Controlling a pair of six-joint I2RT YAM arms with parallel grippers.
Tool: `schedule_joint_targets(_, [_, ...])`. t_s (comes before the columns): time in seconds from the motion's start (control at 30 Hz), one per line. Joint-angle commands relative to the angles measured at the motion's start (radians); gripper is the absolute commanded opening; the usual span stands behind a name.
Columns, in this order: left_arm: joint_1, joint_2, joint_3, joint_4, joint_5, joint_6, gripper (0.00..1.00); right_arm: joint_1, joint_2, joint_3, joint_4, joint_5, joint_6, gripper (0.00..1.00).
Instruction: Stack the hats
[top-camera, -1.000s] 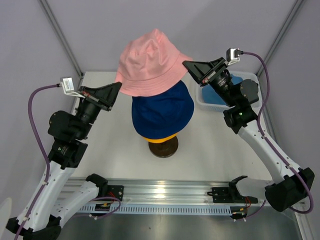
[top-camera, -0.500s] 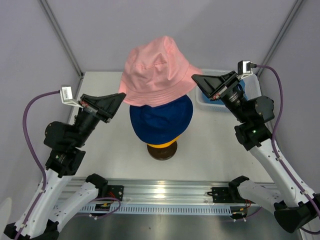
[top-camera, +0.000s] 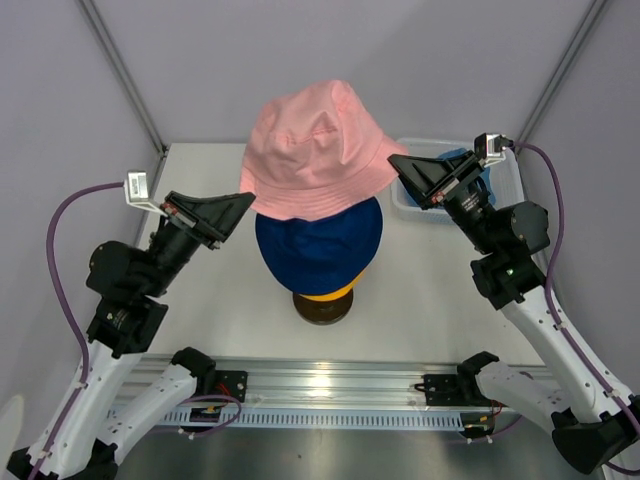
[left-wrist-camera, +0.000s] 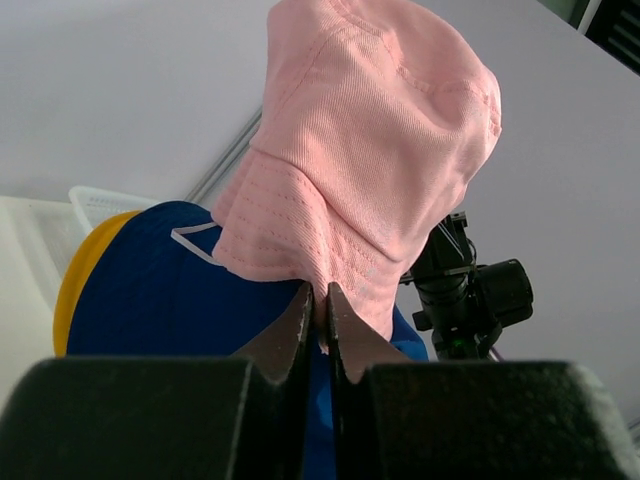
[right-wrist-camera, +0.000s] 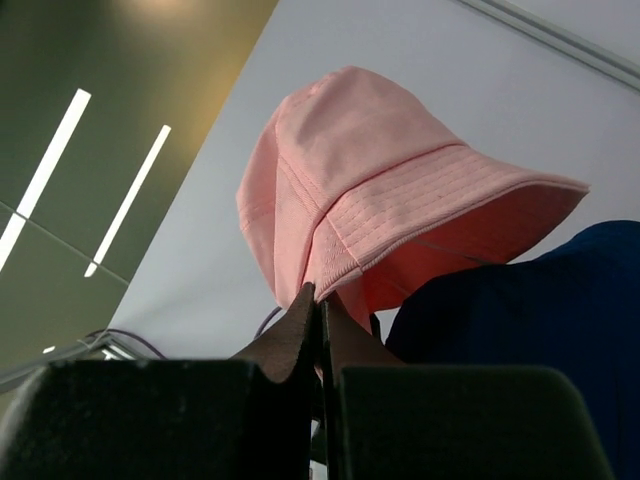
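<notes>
Pink hat (top-camera: 315, 150) (left tool (top-camera: 248, 199), right tool (top-camera: 392, 158) pinching brim) above navy hat (top-camera: 318, 255).

The pink hat (top-camera: 315, 150) is matt, finely ribbed cloth with stitched rows around its brim. Beneath it, the navy hat (top-camera: 318, 250) and yellow hat (top-camera: 322, 292) look equally soft and dull, above a glossy dark base (top-camera: 320, 310). Nearer than the pink hat, a grooved metal rail (top-camera: 330, 385) gleams.

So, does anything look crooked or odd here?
Only the pink hat: it sits high and lopsided over the navy hat, its crown dented, not pulled down, because the left gripper and right gripper each pinch its brim.
</notes>
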Motion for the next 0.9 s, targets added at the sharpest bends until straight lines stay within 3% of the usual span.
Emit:
schedule_joint_targets(0.0, [-0.001, -0.005, 0.050, -0.043, 0.004, -0.053, 0.11, -0.002, -0.004, 0.051, 0.049, 0.037, 0.074, 0.00])
schedule_joint_targets(0.23, [0.000, -0.011, 0.067, -0.063, -0.024, -0.200, 0.16, 0.015, 0.065, 0.168, 0.021, -0.003, 0.085, 0.00])
schedule_joint_targets(0.53, [0.000, -0.016, 0.007, -0.038, 0.062, -0.360, 0.15, 0.050, 0.033, 0.088, 0.026, 0.003, 0.106, 0.00])
schedule_joint_targets(0.87, [0.000, -0.088, 0.027, -0.080, 0.070, -0.308, 0.15, 0.062, -0.071, 0.031, -0.078, 0.028, 0.050, 0.00])
